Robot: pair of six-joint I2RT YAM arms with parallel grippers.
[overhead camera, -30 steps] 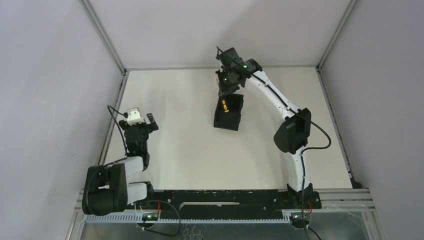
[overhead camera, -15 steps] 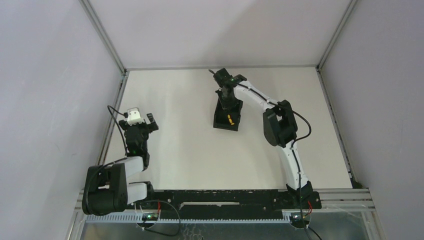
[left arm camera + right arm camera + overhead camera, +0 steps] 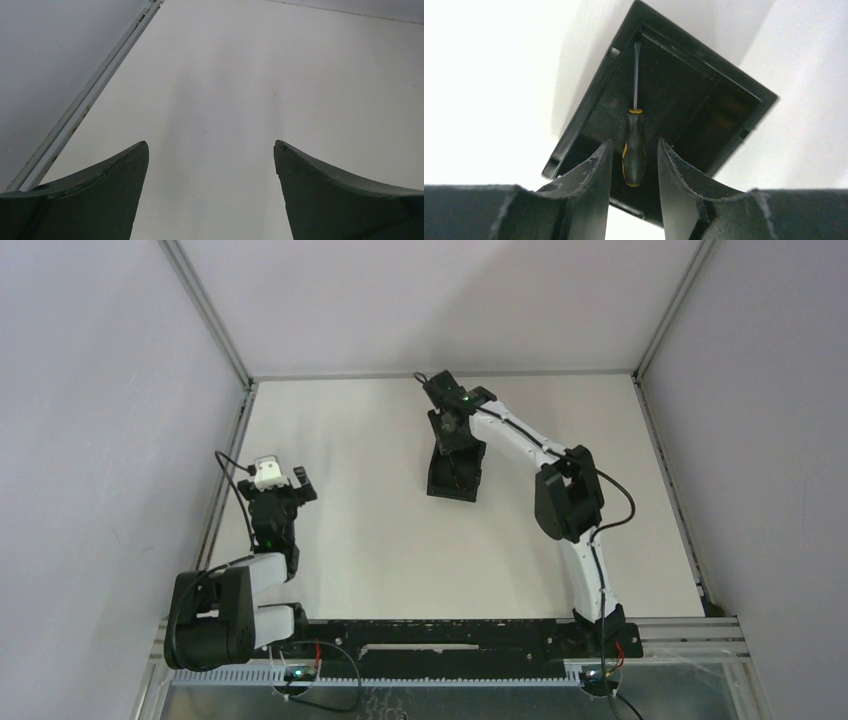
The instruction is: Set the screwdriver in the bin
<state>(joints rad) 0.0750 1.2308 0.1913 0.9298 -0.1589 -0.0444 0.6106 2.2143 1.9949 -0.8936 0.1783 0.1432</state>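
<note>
Right hand (image 3: 633,148) hangs over the small black plastic rectangular bin (image 3: 704,60) with its two dark, curved fingers (image 3: 596,167) parted and nothing clamped between them. The small screwdriver with the yellow-orange and black handle (image 3: 634,137) shows through the gap, with a sliver of space on each side of the handle. It lies inside the bin along the left wall, its thin dark metal shaft running toward the far corner. A second ago, from above, this hand (image 3: 455,445) was by the far end of the bin (image 3: 450,496), and a yellow patch showed inside the bin near that end. Half a second ago the yellow showed farther toward the bin's near end. Now the hand and wrist cover only the far part of the opening, but no clear yellow can be seen from above, and the white arm's elbow has shifted a little to the right. The bin has stayed where it was on the pale, matte worktop (image 3: 350,500). Its walls slope inward to a smaller floor, its rim is squared with small notches, and the plastic has a dull sheen. The left hand (image 3: 282,476) has not moved across the three overhead pictures. It rests low near the left rail, and its wrist view shows its blunt, dark green fingers (image 3: 120,175) spread wide over bare worktop (image 3: 225,75), holding nothing.
</note>
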